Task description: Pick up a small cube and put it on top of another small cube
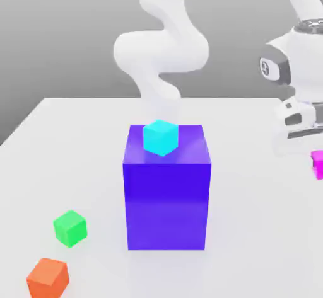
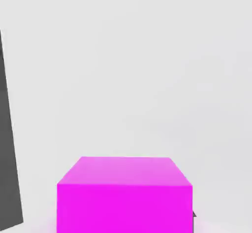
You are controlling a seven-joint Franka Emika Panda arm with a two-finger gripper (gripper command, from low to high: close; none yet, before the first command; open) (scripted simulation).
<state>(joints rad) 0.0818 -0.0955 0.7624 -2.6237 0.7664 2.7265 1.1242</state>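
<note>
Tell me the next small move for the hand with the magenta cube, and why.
Probably lift it straight up first. The small magenta-pink cube sits shut in the hand at the exterior view's right, while the small bright green cube lies far to the left, with the big blue-violet block carrying the cyan cube between them. Height looks needed before crossing over.

Light is bright, even and diffuse, with no clear source. The white table (image 1: 76, 139) looks nearly washed out and blends into pale grey. Shadows are faint: a soft smudge under the blue block (image 1: 167, 196) and beneath the magenta cube (image 2: 124, 197). Colours are saturated and slightly glowing. Edges look a little soft; no lens distortion shows.
</note>
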